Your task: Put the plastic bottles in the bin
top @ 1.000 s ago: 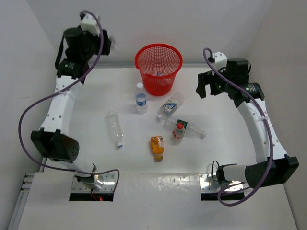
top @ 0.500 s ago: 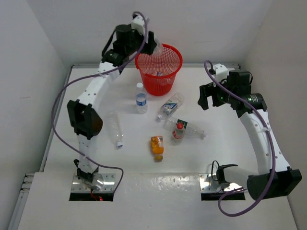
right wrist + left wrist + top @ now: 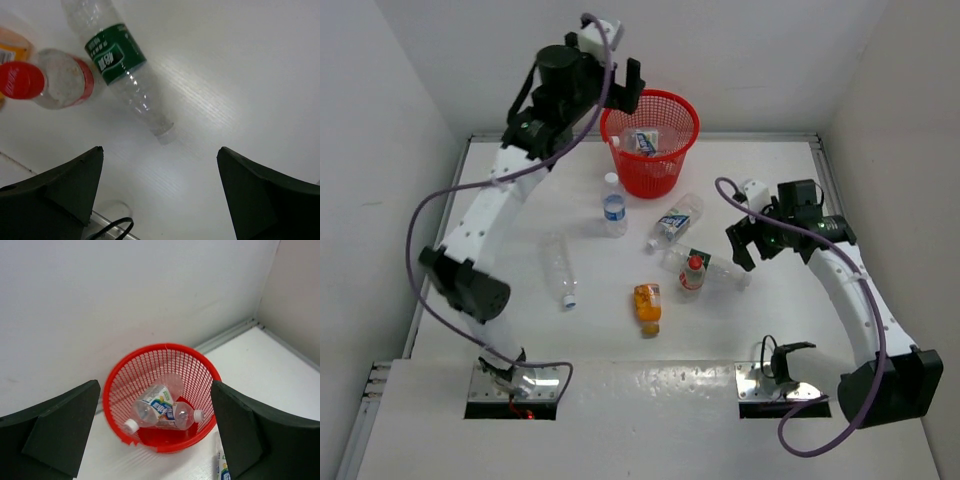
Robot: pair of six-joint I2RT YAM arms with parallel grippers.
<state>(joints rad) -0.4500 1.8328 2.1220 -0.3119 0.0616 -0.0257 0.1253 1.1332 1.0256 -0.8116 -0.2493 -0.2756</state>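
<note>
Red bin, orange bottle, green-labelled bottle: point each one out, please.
red bin (image 3: pixel 650 170), top external view, front wall
orange bottle (image 3: pixel 647 305), top external view, body
green-labelled bottle (image 3: pixel 116 61), right wrist view, green label

The mesh basket (image 3: pixel 165 345) is red, its bottles (image 3: pixel 152 407) clear with blue-and-white labels and white caps, and elsewhere are a green-labelled bottle (image 3: pixel 117 65), a red-capped bottle (image 3: pixel 55 80) and an orange bottle (image 3: pixel 647 303).

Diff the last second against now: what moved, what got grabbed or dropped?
Left arm swung from the far-left corner to over the round red plastic mesh bin. Left hand opened and dropped a clear plastic bottle with a blue-and-white label, which is now in the bin. Right hand, open, came down toward the green-labelled clear plastic bottle. The bin and the loose bottles on the white table stayed put.
</note>
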